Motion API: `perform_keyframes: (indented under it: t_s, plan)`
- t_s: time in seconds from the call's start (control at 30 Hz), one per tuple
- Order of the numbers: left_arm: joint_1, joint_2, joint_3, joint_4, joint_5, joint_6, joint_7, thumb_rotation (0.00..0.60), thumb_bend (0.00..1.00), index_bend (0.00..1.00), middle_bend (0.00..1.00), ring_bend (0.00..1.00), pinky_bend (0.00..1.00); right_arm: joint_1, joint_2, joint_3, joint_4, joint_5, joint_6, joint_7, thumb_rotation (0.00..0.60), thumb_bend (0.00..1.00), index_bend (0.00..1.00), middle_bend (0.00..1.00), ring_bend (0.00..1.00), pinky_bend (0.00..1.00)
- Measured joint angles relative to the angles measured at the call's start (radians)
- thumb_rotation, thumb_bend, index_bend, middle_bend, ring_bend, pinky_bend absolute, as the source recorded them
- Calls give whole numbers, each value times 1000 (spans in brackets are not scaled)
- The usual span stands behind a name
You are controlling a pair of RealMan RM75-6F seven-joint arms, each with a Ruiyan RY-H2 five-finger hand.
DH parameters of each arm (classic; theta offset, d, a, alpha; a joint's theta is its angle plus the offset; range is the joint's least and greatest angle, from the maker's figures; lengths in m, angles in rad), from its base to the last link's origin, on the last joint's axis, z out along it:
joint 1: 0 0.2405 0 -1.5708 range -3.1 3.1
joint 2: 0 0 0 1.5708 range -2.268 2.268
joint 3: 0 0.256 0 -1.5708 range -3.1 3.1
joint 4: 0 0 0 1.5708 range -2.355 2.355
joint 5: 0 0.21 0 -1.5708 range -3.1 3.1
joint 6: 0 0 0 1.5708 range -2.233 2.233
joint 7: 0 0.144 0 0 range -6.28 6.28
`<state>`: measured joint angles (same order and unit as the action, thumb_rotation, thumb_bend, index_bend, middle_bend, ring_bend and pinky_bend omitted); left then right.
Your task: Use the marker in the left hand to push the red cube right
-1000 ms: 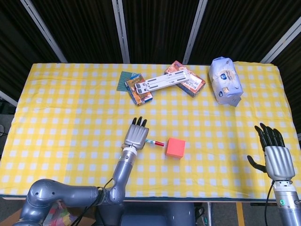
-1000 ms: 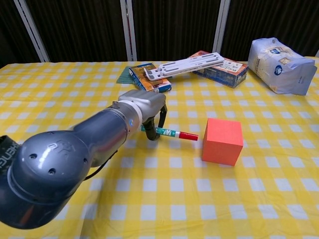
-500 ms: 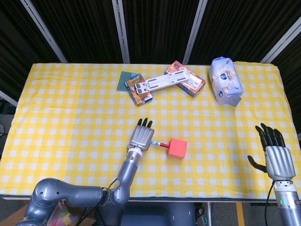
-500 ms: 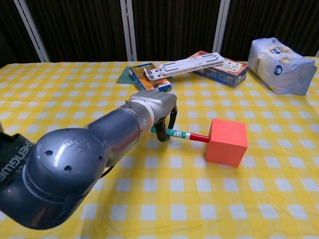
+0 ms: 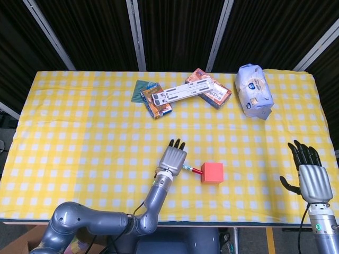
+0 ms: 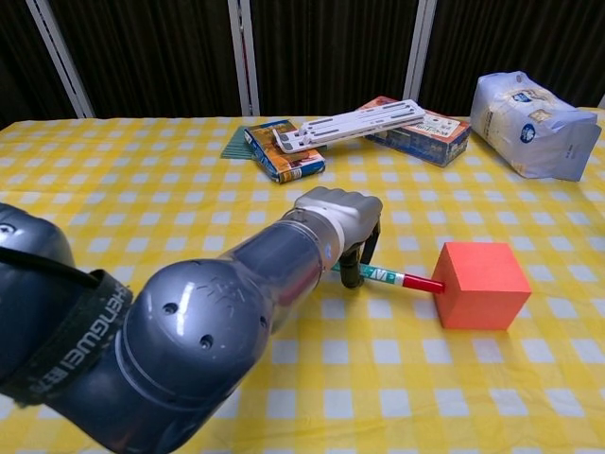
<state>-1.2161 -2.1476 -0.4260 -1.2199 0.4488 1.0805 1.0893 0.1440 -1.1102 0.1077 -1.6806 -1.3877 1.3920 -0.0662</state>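
1. Near the frame's lower middle, my left hand (image 5: 173,157) has its fingers (image 6: 362,248) clenched around the marker (image 6: 389,277).
2. I see the marker's red tip touching the red cube (image 5: 212,172) on its left face.
3. At lower right, my right hand (image 5: 311,180) hovers over the worktop (image 5: 79,127), fingers released and spread, holding nothing.

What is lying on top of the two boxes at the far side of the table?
A white flat rack lies across both boxes, bridging them. It covers part of each box's top; whether anything lies beneath it cannot be seen.
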Motion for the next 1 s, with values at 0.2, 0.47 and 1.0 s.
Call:
perform_keyframes:
  t_s: [0.2,0.47,1.0]
  plan:
    - [-13,-14,-19,7,-1,18,-5,600,483,576,99,0,86,0,2,-1,-1,2,-4,0,600,321,0,0,0,0]
    - [28,44,-7,-71,6,55,-18,600,482,570,98,0,85,-1,3,-2,-1,-1,-2,0,600,322,0,0,0,0]
    - [274,429,95,-381,85,138,-155,600,474,567,98,0,85,2,-1,1,-6,8,-5,-18,600,321,0,0,0,0]
